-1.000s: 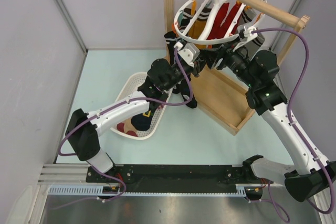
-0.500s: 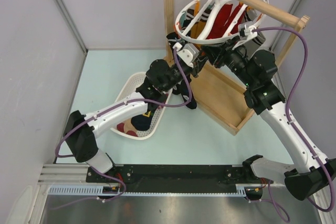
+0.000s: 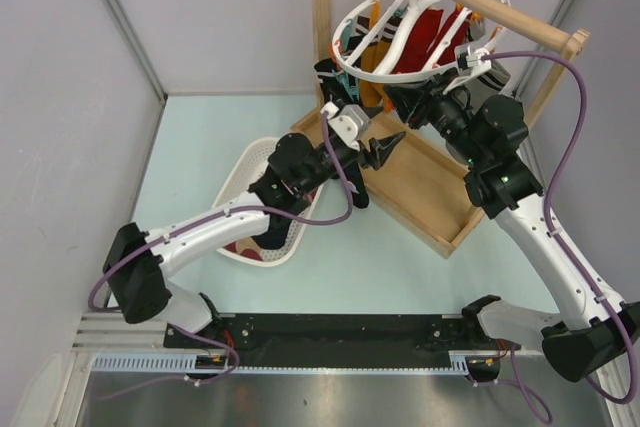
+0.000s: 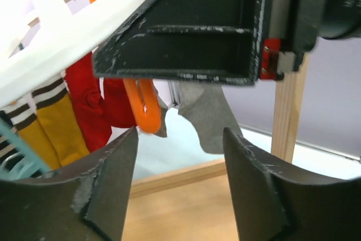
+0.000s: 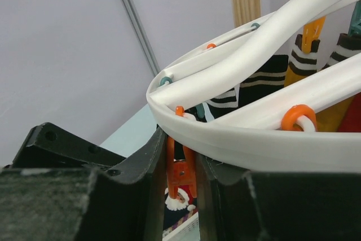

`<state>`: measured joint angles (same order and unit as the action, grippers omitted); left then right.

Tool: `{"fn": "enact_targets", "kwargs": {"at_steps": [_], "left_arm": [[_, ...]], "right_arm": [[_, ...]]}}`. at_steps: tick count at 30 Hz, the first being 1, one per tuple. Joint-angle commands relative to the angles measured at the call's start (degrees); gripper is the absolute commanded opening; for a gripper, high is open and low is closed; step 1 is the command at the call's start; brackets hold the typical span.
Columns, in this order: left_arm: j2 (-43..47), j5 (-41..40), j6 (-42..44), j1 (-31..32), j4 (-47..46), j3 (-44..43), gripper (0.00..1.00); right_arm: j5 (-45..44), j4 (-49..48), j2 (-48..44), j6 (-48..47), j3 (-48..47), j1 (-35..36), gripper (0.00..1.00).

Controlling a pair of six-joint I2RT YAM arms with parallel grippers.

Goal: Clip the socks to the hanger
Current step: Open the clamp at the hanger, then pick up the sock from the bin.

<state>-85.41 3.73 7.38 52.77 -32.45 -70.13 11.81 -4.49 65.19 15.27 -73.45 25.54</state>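
Note:
The white hanger [image 3: 420, 22] hangs from the wooden rail with red, yellow and striped socks [image 3: 425, 42] clipped under it. My right gripper [image 5: 180, 179] is shut on an orange clip [image 5: 180, 169] under the hanger ring [image 5: 237, 139], squeezing its sides. A dark sock with a Santa motif [image 5: 179, 200] shows just below that clip; whether the clip holds it I cannot tell. My left gripper [image 3: 385, 150] stands open and empty below the ring, over the wooden base. In the left wrist view the same orange clip [image 4: 144, 105] and a grey sock [image 4: 206, 114] hang ahead of the left gripper [image 4: 180, 162].
A white basket [image 3: 250, 162] with several more socks [image 3: 265, 232] sits left of the wooden frame base [image 3: 430, 187]. The upright post [image 3: 320, 17] and the rail [image 3: 470, 2] stand close round both grippers. A dark sock [image 3: 357, 192] hangs beside the left wrist.
My left gripper has opened and drawn back down and left, away from the hanger ring. My right gripper has closed on the orange clip.

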Motion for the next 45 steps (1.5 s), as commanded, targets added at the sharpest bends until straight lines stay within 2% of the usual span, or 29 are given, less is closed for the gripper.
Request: {"fn": "enact_targets", "kwargs": {"at_steps": [1,3,8,12,16,20,25,32,36,45], "left_arm": [[7.44,-2.13,-2.19,-0.48,-0.52,3.15,0.71],[10.51,-3.55,-2.98,-1.09,4.64,4.12,0.76],[17.10,-13.81,-7.02,-4.51,18.88,5.70,0.80],[19.66,-14.89,-17.19,-11.10,35.46,7.72,0.81],[18.00,-13.22,-21.96,-19.19,46.23,8.69,0.80],[13.08,-11.55,-21.80,-26.12,53.26,8.26,0.78],[2.12,-7.43,-19.07,-29.83,56.43,4.48,0.72],[-16.60,-1.80,-17.13,-30.63,65.75,-10.96,0.54],[-23.39,-0.83,-17.48,-30.63,68.39,-16.69,0.44],[-29.47,0.40,-18.19,-30.27,71.12,-20.23,0.40]], "right_arm": [[-1.18,-1.05,-0.68,-1.03,-2.49,-0.14,0.10],[-1.35,-0.87,-0.68,-1.20,-2.49,-0.31,0.10],[-1.53,-0.43,-0.85,-1.64,-2.49,-0.14,0.11],[-1.88,0.27,-1.03,-2.26,-2.49,-0.23,0.11],[-2.15,0.89,-1.12,-2.35,-2.49,-0.23,0.11],[-2.32,1.41,-1.20,-2.78,-2.49,-0.23,0.10],[-2.59,2.03,-1.38,-3.14,-2.49,-0.49,0.11],[-2.59,2.47,-1.20,-3.40,-2.49,-0.75,0.10],[-2.67,2.82,-1.55,-3.66,-2.49,-0.93,0.11],[-2.76,3.17,-1.64,-3.67,-2.49,-1.46,0.10]]}}
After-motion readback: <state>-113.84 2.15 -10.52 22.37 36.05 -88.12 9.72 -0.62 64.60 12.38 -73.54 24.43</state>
